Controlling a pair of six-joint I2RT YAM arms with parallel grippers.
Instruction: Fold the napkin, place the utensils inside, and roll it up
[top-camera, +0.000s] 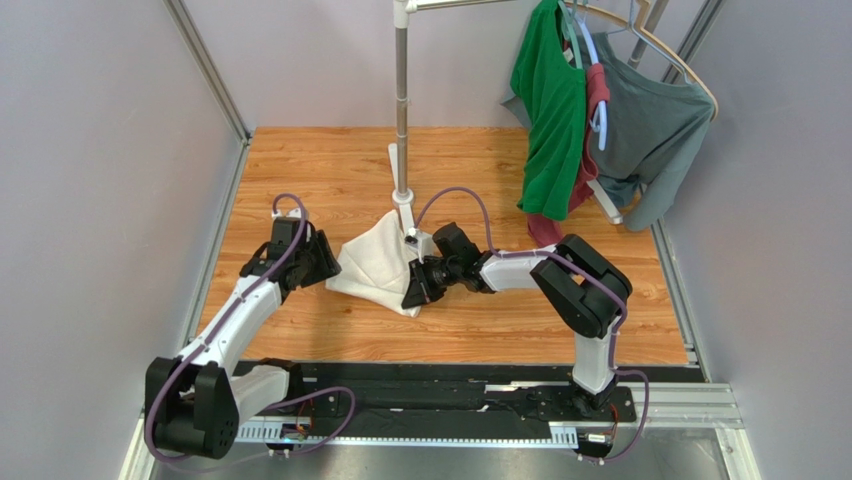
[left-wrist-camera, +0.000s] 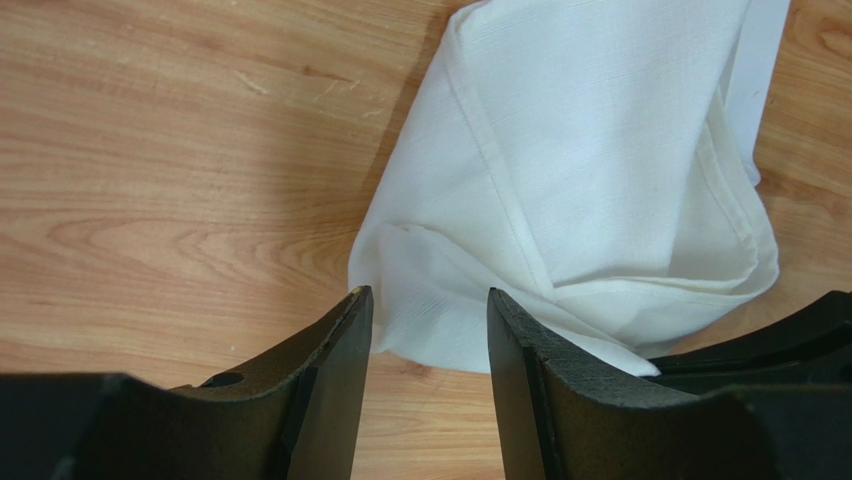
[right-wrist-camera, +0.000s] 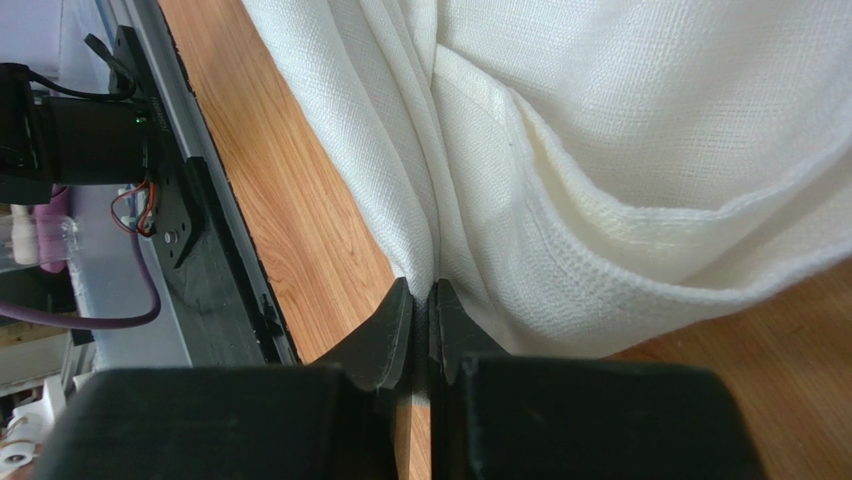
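Note:
The white napkin (top-camera: 377, 264) lies bunched and loosely folded on the wooden table, just in front of the pole stand. In the left wrist view the napkin (left-wrist-camera: 590, 180) lies just ahead of the fingers. My left gripper (top-camera: 322, 262) (left-wrist-camera: 428, 300) is open and empty at the napkin's left edge. My right gripper (top-camera: 412, 295) (right-wrist-camera: 424, 292) is shut on a fold of the napkin (right-wrist-camera: 620, 170) at its near right corner, the cloth pinched between the fingertips. The spoon is out of view.
The white pole stand (top-camera: 402, 120) rises right behind the napkin, its base (top-camera: 404, 212) touching the cloth's far edge. A green shirt (top-camera: 553, 110) and a grey shirt (top-camera: 650, 120) hang at the back right. The black rail (top-camera: 450, 385) runs along the near table edge.

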